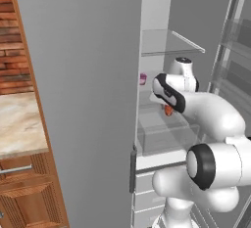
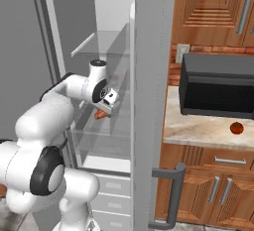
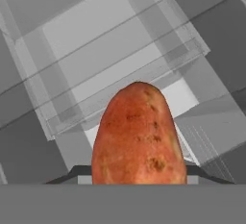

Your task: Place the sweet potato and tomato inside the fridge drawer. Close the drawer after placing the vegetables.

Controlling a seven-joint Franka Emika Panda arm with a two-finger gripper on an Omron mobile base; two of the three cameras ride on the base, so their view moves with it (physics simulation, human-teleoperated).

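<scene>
Fridge (image 1: 196,7) standing open, glass shelves at 12 o'clock, door (image 2: 149,101) swung out edge-on at 3 o'clock in the right base view. Below the shelves, clear drawer (image 1: 166,136) pulled out, mouth facing up. Above it, arm reaching in, gripper (image 2: 102,111) clamped on the sweet potato (image 3: 138,136), held over the drawer's open top, not yet inside. Best done, by judgement: lower straight down till the potato sits near the drawer floor, then part the fingers gently, so no roll or bounce against the clear walls; keep clear of the front rim at 6 o'clock and the shelf edge overhead. Small purple cup (image 1: 142,79) on a shelf at 9 o'clock of the wrist, near but not in the path. Microwave (image 2: 218,91) on the counter (image 2: 198,131) beyond the door; tomato (image 2: 237,128) waiting in front of it, well apart, with the door between it and the drawer.
</scene>
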